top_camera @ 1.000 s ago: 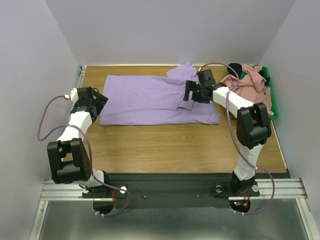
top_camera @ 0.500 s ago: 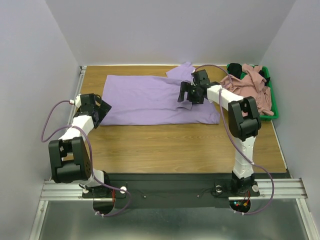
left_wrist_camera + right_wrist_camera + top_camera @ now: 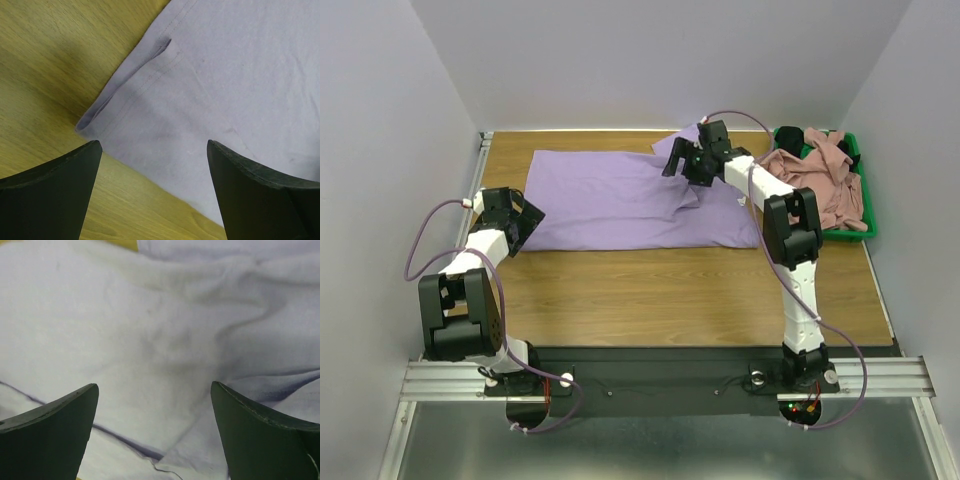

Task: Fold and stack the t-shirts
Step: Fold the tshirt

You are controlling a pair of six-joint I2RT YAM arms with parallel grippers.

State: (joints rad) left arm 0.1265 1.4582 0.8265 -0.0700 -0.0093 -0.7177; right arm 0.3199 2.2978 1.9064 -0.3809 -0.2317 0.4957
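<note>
At left gripper (image 3: 525,220): fingers released wide, empty, above near-left hem corner of lavender t-shirt (image 3: 610,200), spread on table (image 3: 670,290)

At right gripper (image 3: 672,165): released wide, empty, above rumpled far-right part

In green bin (image 3: 865,230): pink t-shirt (image 3: 825,175), black t-shirt (image 3: 788,135), heaped

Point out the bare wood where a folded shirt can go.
Widest bare table: the near strip between the lavender shirt's hem and the front edge. A narrow strip sits at the far-left corner. Crowded: far right, with the right claw and the heaped green bin.
</note>
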